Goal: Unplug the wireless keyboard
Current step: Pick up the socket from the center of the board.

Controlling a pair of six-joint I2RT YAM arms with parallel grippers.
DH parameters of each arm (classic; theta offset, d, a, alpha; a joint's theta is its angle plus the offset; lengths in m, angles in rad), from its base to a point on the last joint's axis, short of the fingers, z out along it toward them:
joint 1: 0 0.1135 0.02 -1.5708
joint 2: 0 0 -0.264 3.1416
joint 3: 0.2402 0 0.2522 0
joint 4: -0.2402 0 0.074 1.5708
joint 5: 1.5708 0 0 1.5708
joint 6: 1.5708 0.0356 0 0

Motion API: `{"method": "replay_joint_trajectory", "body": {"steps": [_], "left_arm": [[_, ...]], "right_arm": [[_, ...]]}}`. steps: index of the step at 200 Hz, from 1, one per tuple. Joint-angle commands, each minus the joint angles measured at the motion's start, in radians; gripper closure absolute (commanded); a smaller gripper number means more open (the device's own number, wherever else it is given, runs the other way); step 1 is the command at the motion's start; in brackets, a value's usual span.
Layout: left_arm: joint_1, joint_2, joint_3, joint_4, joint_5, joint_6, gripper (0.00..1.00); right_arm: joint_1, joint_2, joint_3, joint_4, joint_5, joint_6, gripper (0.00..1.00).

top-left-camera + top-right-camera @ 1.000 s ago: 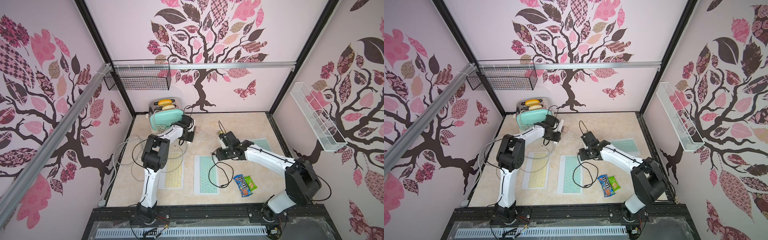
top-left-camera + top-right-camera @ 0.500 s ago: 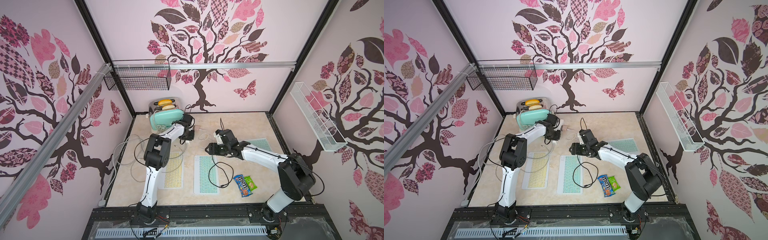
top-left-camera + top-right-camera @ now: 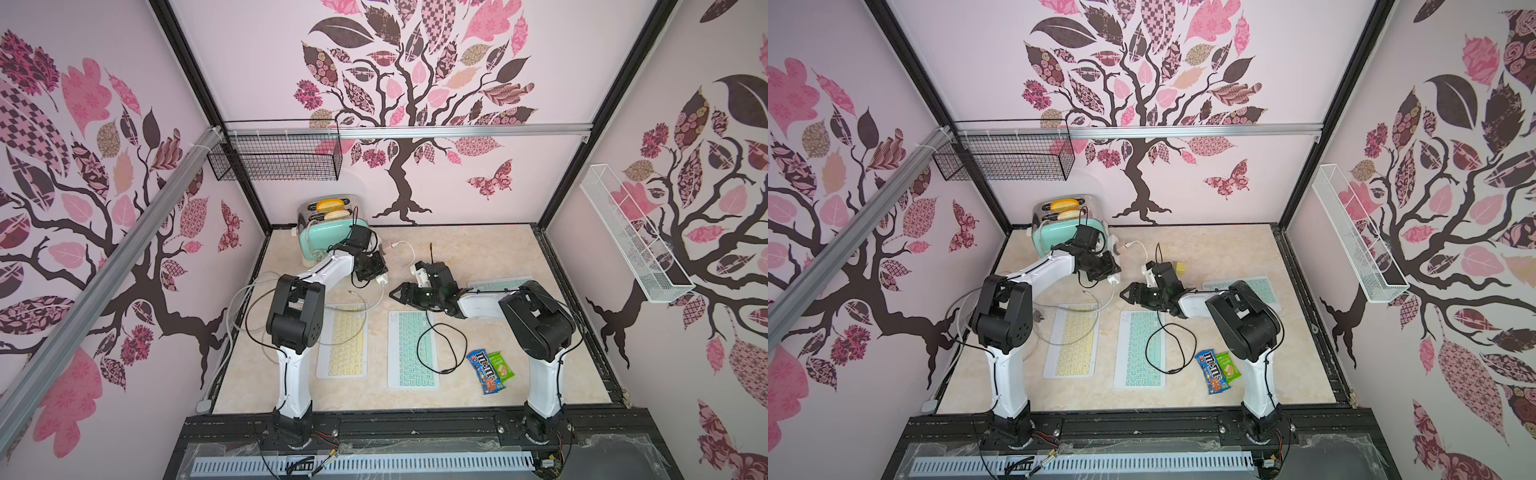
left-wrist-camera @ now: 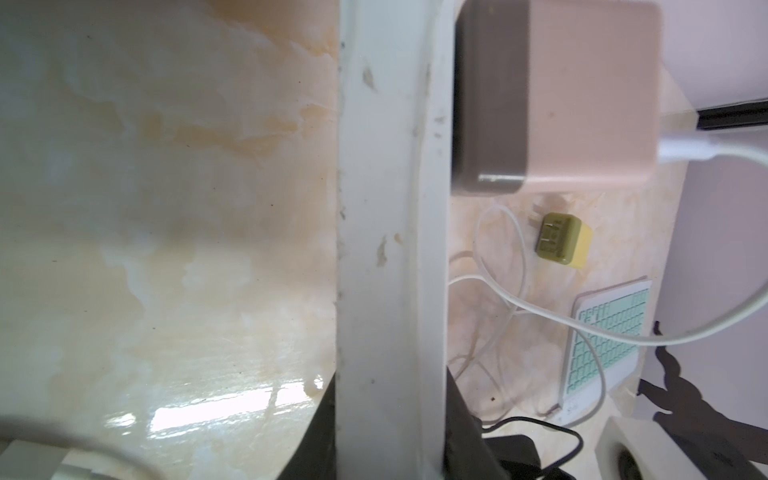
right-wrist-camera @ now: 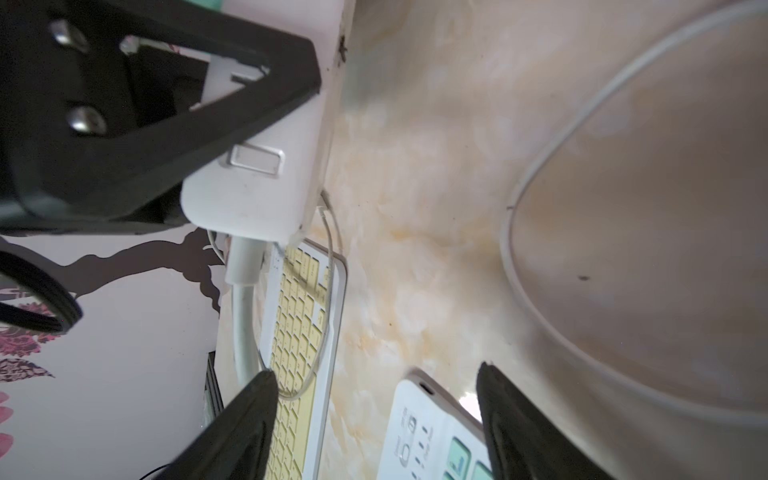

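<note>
Two keyboards lie side by side in both top views, a yellow keyboard (image 3: 341,345) and a green keyboard (image 3: 411,349). A thin white cable (image 3: 376,301) loops over the yellow keyboard's far end; one plug end (image 5: 323,203) lies loose on the table. The charging port (image 5: 426,388) at the green keyboard's far edge is empty. My left gripper (image 3: 372,270) is shut on the white power strip (image 4: 390,249), which carries a pink charger (image 4: 582,91). My right gripper (image 3: 401,293) hangs open just beyond the green keyboard's far edge, nothing between its fingers (image 5: 253,399).
A mint toaster (image 3: 328,232) stands at the back left. Another green keyboard (image 3: 498,286) lies half under the right arm. A black cable (image 3: 436,349) loops over the middle keyboard. Candy packets (image 3: 488,370) lie front right. A yellow-green charger (image 4: 561,239) sits on the table.
My right gripper has swung left toward the power strip and opened wider. The left gripper has closed on the strip and stayed near the toaster.
</note>
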Motion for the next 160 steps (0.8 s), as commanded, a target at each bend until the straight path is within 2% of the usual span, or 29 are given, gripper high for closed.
{"method": "replay_joint_trajectory", "body": {"steps": [1,58,92,116,135,160], "left_arm": [[0.004,-0.039,-0.009,0.058,0.056,-0.066,1.0],[0.007,-0.036,-0.028,0.084,0.07,-0.076,1.0],[0.009,-0.035,-0.024,0.076,0.08,-0.095,1.0],[0.009,-0.035,-0.028,0.066,0.081,-0.095,1.0],[0.009,-0.036,-0.048,0.08,0.087,-0.101,1.0],[0.009,-0.045,-0.08,0.146,0.113,-0.095,1.0]], "right_arm": [[-0.015,0.014,0.037,0.118,-0.075,0.031,0.23],[-0.013,0.044,0.082,0.119,-0.154,0.053,0.31],[-0.007,0.114,0.175,0.021,-0.185,0.045,0.4],[-0.007,0.149,0.209,0.013,-0.208,0.049,0.51],[-0.007,0.158,0.225,-0.003,-0.206,0.047,0.66],[-0.007,0.153,0.238,-0.042,-0.223,0.037,0.69]]}}
